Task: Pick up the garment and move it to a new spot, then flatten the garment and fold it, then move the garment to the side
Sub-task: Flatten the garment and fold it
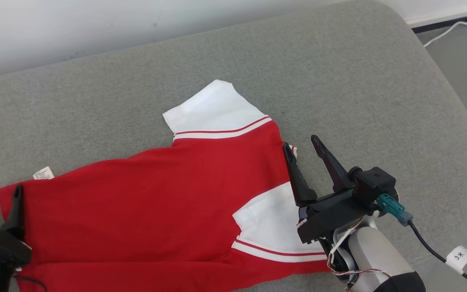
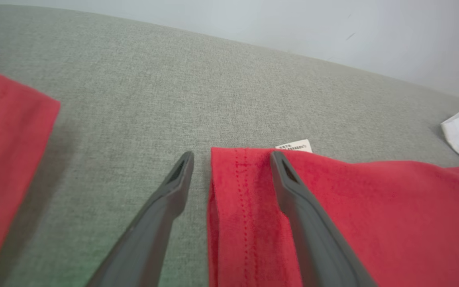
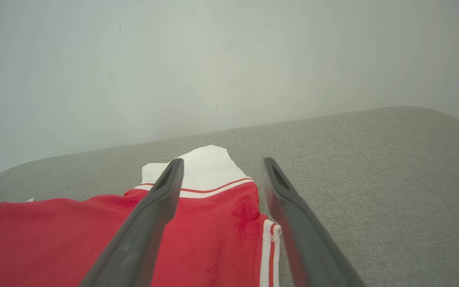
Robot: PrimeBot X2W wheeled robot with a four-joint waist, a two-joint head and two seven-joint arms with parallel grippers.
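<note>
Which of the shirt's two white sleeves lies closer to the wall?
The far sleeve, sticking out past the top edge of the red garment in the head view; the near sleeve lies beside the right gripper.

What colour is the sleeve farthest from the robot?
The sleeve is white with a red stripe near its seam; best in the head view.

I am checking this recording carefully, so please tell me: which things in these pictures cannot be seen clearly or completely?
Label: print too small to read, left wrist view.
Shirt: lower part cut off by the bottom edge, head view.
White sleeve: partly hidden behind the right gripper, head view.
Red cloth: cut off by the left edge, left wrist view; unclear whether it belongs to the shirt.
</note>
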